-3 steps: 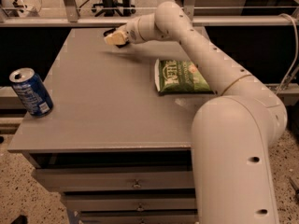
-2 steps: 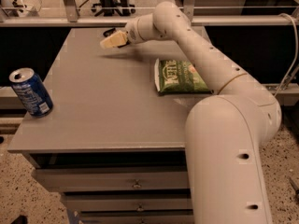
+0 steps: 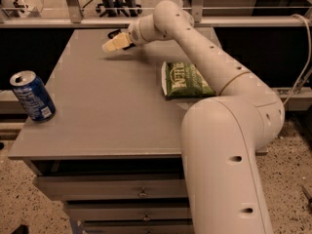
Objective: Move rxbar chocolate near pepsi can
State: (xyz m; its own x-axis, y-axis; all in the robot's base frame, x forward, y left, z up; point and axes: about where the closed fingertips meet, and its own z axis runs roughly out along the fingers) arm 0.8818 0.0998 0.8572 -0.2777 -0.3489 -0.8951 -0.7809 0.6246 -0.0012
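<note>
**Gripper at the far side, can near the left edge**

Our gripper (image 3: pixel 113 43) hangs just above the far part of the table (image 3: pixel 107 116), left of centre and near the back edge. We cannot tell whether it is spread or pressed together. The rxbar chocolate is not plainly in view. A dark sliver (image 3: pixel 115 32) at the gripper's upper side may be the bar, but it is not held.

The pepsi can (image 3: pixel 31 96) stands upright near the front-left corner, well apart from the gripper and close to the table's left edge.

The risks, as we judge them:
- If the bar gets only lightly pinched, it could slip out on the way across
- A low or fast approach could tip the can or push it off the left edge, since little table lies beyond it on that side
- The forearm (image 3: pixel 209 52) passes right by the green snack bag (image 3: pixel 186 79) and could drag it

Room is good otherwise. The broad stretch of tabletop between gripper and can is bare, so a diagonal path toward us is open, and the can's right side is the safest place to set down
</note>
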